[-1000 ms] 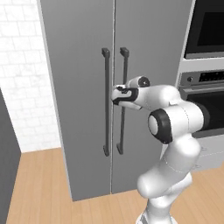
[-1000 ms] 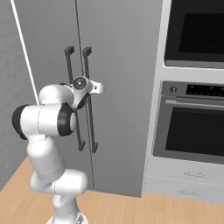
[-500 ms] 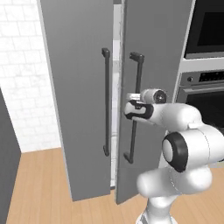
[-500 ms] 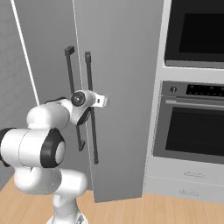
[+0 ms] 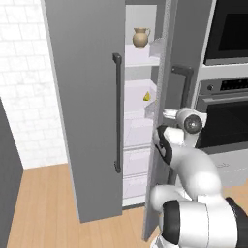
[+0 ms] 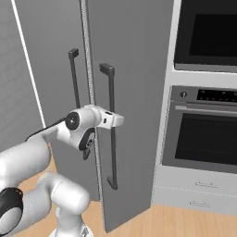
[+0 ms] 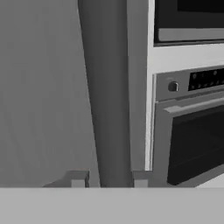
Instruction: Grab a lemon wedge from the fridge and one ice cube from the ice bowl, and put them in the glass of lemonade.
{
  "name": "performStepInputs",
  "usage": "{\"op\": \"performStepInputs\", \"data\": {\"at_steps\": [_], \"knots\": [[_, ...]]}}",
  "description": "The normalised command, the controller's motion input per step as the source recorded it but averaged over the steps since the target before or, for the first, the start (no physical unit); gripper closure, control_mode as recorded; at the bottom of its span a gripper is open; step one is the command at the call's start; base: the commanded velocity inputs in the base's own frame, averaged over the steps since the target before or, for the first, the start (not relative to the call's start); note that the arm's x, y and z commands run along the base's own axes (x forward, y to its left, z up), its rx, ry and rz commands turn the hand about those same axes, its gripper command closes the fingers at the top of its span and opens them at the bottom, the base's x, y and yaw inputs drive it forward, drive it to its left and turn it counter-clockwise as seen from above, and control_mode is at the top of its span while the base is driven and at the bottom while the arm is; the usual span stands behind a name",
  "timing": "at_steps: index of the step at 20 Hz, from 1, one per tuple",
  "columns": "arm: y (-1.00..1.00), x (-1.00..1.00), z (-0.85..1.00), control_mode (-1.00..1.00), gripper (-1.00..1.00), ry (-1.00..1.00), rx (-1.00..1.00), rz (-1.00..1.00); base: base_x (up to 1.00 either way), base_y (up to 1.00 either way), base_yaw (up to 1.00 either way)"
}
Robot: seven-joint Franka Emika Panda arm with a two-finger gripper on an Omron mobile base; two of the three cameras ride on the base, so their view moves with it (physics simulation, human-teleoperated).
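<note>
— Right, look at the tall matte grey two-door fridge [image 5: 82, 97]: its right door [image 6: 134, 92] stands ajar, seen nearly edge-on from the left base camera, and the white shelves [image 5: 138, 89] show in the gap.

— And the tiny yellow lemon wedge [image 5: 147, 96]?

— Sitting on a middle shelf, near the front edge, untouched. A small tan jug [image 5: 140, 37] stands 1 shelf above it.

— What about the white arm's two-finger gripper [image 7: 109, 179]?

— Around that door's long dark vertical bar handle [image 7: 109, 109]. From the hand camera, the bar runs straight up between the 2 fingertips [image 7: 78, 179], with a small gap on its left side.

— Where along the bar?

— From the right base camera, roughly at mid-height, with the hand reaching across to it level.

— Anything beside the fridge?

— Just to its right is the silver wall oven [image 6: 203, 139] with its dark glass door closed.
</note>
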Motion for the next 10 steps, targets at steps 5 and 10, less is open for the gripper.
{"op": "performStepInputs", "data": {"at_steps": [5, 10], "knots": [[-0.38, -0.95, 1.00, -1.00, -1.00, 0.00, 0.04, -0.22, 0.00, 0.00, 0.00], [0.77, -0.48, 0.59, -1.00, -1.00, 0.00, 0.09, -0.16, 0.00, 0.00, 0.00]]}}
